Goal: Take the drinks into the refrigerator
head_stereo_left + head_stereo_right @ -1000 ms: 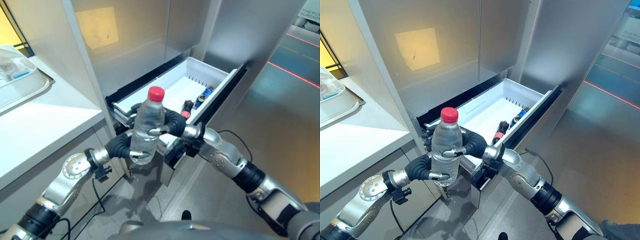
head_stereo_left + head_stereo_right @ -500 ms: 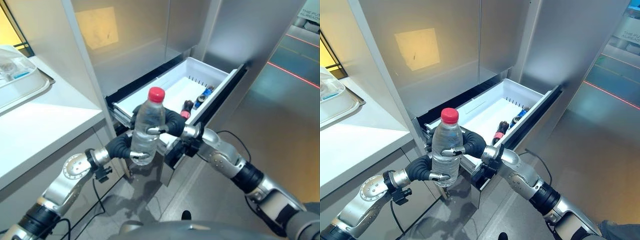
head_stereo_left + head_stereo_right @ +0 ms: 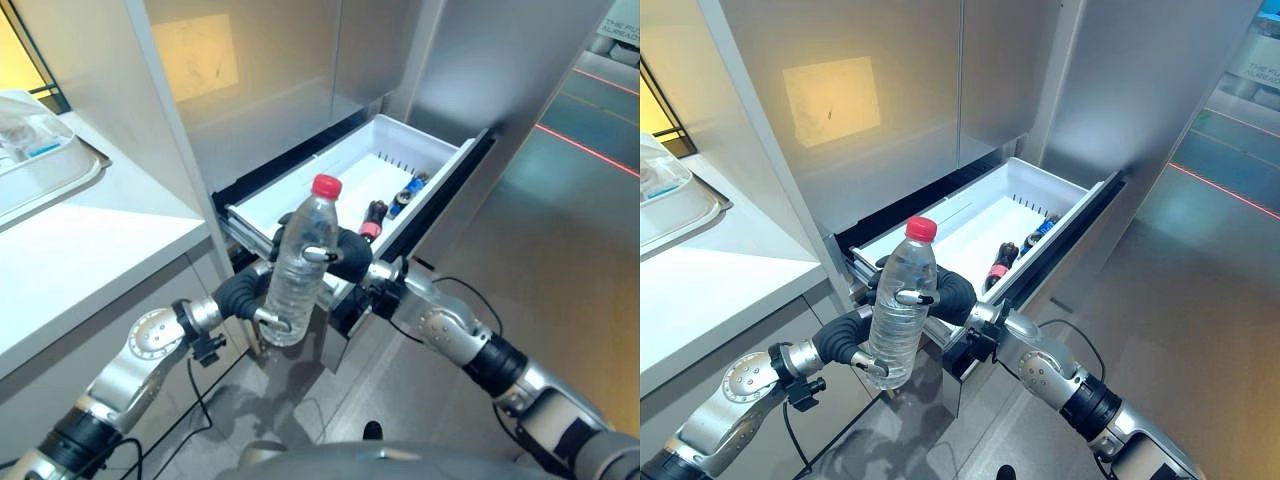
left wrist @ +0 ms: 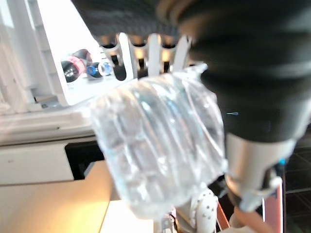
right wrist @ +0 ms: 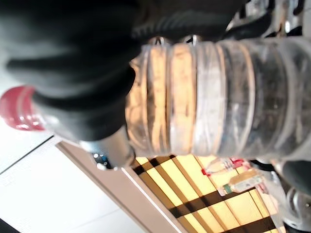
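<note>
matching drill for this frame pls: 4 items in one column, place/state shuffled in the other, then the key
Items
1. water bottle
2. bottle cap
3. freezer drawer
4. dark bottles

Places/states
A. pulled open, white inside
B. red
C. lying inside the drawer by its front wall
D. clear, tilted, held in front of the drawer by the right hand, fingers curled round it, while the left hand lower down opens

Pairs: 1-D, 2-B, 3-A, 4-C

Left hand opening, right hand's fingers curled round the bottle.
</note>
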You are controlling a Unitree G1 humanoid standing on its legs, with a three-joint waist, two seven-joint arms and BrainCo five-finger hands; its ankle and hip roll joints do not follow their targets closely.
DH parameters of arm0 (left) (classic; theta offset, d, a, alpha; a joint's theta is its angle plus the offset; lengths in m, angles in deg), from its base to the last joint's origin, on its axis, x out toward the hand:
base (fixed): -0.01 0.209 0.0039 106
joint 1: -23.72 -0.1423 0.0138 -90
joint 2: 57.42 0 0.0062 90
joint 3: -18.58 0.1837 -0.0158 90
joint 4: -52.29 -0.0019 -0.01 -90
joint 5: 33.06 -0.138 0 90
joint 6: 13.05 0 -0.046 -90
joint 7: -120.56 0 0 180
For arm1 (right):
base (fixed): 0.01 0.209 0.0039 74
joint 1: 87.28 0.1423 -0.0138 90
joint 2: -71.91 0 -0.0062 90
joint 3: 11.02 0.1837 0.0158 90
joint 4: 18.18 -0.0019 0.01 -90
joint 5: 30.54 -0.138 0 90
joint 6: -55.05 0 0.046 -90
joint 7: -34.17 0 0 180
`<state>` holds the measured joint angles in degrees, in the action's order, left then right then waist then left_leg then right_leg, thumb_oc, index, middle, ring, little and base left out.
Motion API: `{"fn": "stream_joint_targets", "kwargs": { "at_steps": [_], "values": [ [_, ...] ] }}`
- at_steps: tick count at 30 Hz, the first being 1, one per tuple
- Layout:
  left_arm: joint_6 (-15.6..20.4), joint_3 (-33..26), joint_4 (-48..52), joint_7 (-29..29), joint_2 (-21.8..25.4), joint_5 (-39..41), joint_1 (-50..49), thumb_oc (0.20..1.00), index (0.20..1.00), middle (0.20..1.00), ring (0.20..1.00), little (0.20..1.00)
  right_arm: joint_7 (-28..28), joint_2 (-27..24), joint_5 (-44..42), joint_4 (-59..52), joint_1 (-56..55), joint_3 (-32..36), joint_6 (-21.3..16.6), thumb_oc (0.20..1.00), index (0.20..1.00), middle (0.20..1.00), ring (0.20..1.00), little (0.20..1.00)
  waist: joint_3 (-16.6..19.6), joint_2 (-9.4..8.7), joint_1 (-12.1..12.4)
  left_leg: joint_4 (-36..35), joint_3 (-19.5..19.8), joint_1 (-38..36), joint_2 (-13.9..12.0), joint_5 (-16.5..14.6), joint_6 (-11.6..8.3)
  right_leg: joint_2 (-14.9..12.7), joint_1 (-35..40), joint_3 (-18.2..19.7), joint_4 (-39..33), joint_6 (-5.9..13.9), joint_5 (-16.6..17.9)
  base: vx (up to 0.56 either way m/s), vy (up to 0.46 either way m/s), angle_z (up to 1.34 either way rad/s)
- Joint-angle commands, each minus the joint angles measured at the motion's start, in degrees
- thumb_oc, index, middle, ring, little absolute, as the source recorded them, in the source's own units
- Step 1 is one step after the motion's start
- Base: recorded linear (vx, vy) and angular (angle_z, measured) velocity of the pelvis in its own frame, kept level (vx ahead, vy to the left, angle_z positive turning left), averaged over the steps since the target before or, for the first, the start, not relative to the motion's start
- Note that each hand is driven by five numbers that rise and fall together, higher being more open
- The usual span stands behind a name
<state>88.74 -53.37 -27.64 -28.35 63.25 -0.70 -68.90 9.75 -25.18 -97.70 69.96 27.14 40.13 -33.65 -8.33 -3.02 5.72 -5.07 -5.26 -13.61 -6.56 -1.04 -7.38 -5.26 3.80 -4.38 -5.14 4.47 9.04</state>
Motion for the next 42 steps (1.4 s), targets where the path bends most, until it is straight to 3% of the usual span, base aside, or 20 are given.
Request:
{"fn": "stream_joint_targets", "kwargs": {
  "at_steps": [1, 12, 22, 32, 42],
  "values": [
    [3.2, -1.2, 4.4, -1.8, -0.3, 5.2, 6.2, 1.000, 1.000, 1.000, 1.000, 1.000, -0.2, 1.2, -5.2, -5.8, 2.2, 1.4, -2.5, 0.200, 0.200, 0.200, 0.200, 0.200, -0.8, 0.36, 0.2, 0.3, 3.0, 2.5, 5.1, -2.2, 6.63, 0.1, 1.4, -3.1, 6.9, 0.83, -6.9, 0.02, -0.002, 0.09],
    [1.7, -1.4, 4.0, -1.7, -0.3, 8.0, 3.6, 1.000, 1.000, 1.000, 1.000, 1.000, 2.2, 0.0, -4.7, -5.1, 2.8, 5.6, -4.7, 0.200, 0.200, 0.200, 0.200, 0.200, -1.2, 0.55, 0.3, 0.3, 3.0, 2.7, 4.9, -2.2, 6.75, 0.1, 1.1, -3.0, 7.1, 0.92, -7.0, 0.00, 0.000, 0.03],
    [-0.2, -1.8, 5.0, -0.5, 0.7, 10.8, 0.6, 1.000, 1.000, 1.000, 1.000, 1.000, 6.6, -1.2, -3.6, 3.4, 8.8, 12.1, -8.8, 0.200, 0.200, 0.200, 0.200, 0.200, -1.1, 0.59, 0.7, 0.2, 2.8, 2.8, 4.9, -2.2, 6.77, 0.3, 0.9, -2.6, 6.8, 0.91, -6.7, 0.00, 0.000, 0.00],
    [-1.6, -2.0, 6.3, 1.0, 3.9, 14.2, -1.6, 1.000, 1.000, 1.000, 1.000, 1.000, 9.0, -9.4, -2.3, 10.9, 18.7, 14.5, -11.1, 0.200, 0.200, 0.200, 0.200, 0.200, -1.0, 0.47, 0.8, 0.1, 2.7, 3.1, 4.8, -2.0, 6.52, 0.3, 0.8, -2.7, 6.6, 0.89, -6.4, 0.00, 0.000, 0.00],
    [-3.0, 0.2, 6.8, 2.8, 7.1, 17.2, -0.9, 1.000, 1.000, 1.000, 1.000, 1.000, 10.7, -13.6, -0.4, 20.9, 31.1, 12.1, -12.1, 0.200, 0.200, 0.200, 0.200, 0.200, -1.8, 0.39, 0.8, 0.1, 2.5, 3.6, 4.8, -1.7, 6.51, 0.7, -0.4, -2.3, 7.2, 0.92, -6.3, 0.00, 0.000, 0.00]
  ]
}}
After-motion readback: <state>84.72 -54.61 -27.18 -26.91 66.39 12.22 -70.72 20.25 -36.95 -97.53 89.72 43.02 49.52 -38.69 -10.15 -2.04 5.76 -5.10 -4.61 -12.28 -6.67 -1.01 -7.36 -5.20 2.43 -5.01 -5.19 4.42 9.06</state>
